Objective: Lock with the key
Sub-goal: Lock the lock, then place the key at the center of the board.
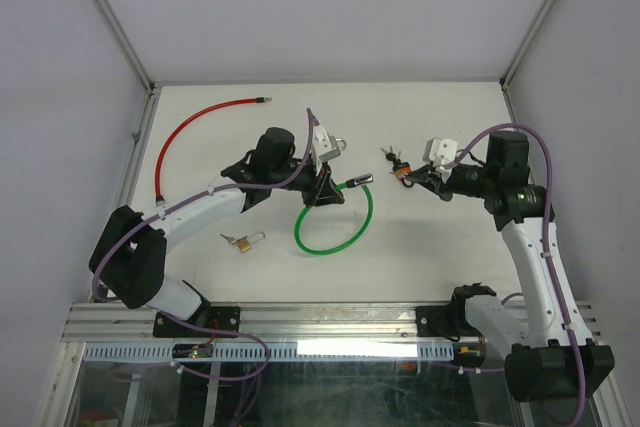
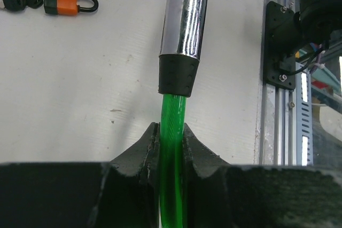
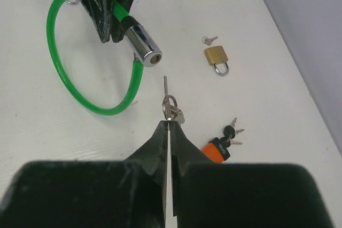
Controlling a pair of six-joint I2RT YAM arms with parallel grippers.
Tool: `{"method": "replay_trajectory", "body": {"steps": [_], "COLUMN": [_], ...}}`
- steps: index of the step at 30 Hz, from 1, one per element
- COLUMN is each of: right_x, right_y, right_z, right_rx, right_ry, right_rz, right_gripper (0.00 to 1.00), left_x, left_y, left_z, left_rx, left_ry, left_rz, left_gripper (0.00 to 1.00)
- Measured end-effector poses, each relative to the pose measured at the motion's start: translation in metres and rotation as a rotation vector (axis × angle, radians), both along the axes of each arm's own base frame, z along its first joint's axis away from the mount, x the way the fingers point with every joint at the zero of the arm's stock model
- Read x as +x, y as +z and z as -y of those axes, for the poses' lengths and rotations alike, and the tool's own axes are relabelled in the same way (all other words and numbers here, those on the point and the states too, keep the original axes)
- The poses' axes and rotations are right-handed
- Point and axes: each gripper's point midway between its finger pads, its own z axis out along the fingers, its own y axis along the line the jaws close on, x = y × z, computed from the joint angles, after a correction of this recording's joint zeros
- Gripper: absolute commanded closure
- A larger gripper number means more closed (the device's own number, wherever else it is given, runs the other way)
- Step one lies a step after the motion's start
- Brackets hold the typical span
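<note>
My left gripper (image 2: 171, 131) is shut on the green cable lock (image 2: 172, 111), just behind its chrome cylinder head (image 2: 184, 17), holding the head above the table. In the top view the green cable (image 1: 335, 239) loops toward the table's front and the head (image 1: 361, 180) points right. My right gripper (image 3: 169, 124) is shut on a small silver key (image 3: 166, 86) with a ring (image 3: 169, 104). The key tip points at the head's keyhole end (image 3: 154, 57), a short gap away. In the top view, the right gripper (image 1: 408, 178) is to the right of the head.
An orange padlock (image 3: 216, 148) with black keys (image 3: 231, 131) lies under the right gripper. A brass padlock (image 3: 216, 57) and its small key (image 3: 209, 39) lie further back. Another brass padlock (image 1: 243, 241) is front left, and a red cable (image 1: 185, 132) lies back left.
</note>
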Motion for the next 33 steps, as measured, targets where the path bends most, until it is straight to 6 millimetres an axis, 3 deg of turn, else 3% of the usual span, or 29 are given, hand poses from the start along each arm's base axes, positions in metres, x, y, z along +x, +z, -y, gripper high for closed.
{"method": "replay_trajectory", "body": {"steps": [7, 12, 17, 22, 26, 29, 33], "right_x": [0.014, 0.018, 0.035, 0.065, 0.088, 0.101, 0.111], "right_y": [-0.010, -0.009, -0.007, -0.034, -0.067, -0.085, -0.104], "right_z": [-0.002, 0.001, 0.016, 0.048, 0.090, 0.122, 0.140], "right_rx": [0.127, 0.226, 0.298, 0.343, 0.375, 0.385, 0.388], "right_ry": [-0.086, -0.132, -0.244, -0.414, -0.620, -0.784, -0.895], "right_rz": [-0.161, -0.250, -0.325, -0.479, -0.598, -0.629, -0.657], "right_gripper": [1.00, 1.00, 1.00, 0.99, 0.99, 0.98, 0.97], "left_x": [-0.011, -0.022, -0.032, -0.036, -0.041, -0.045, -0.048], "left_y": [0.007, 0.025, 0.045, 0.061, 0.070, 0.071, 0.068], "left_z": [-0.007, -0.014, -0.019, -0.018, -0.018, -0.019, -0.020], "left_rx": [-0.076, -0.200, -0.326, -0.420, -0.480, -0.511, -0.528], "left_ry": [0.064, 0.110, 0.132, 0.133, 0.121, 0.115, 0.114], "left_rz": [-0.043, -0.026, -0.011, -0.023, -0.040, -0.056, -0.086], "left_gripper": [1.00, 1.00, 1.00, 1.00, 1.00, 1.00, 1.00]}}
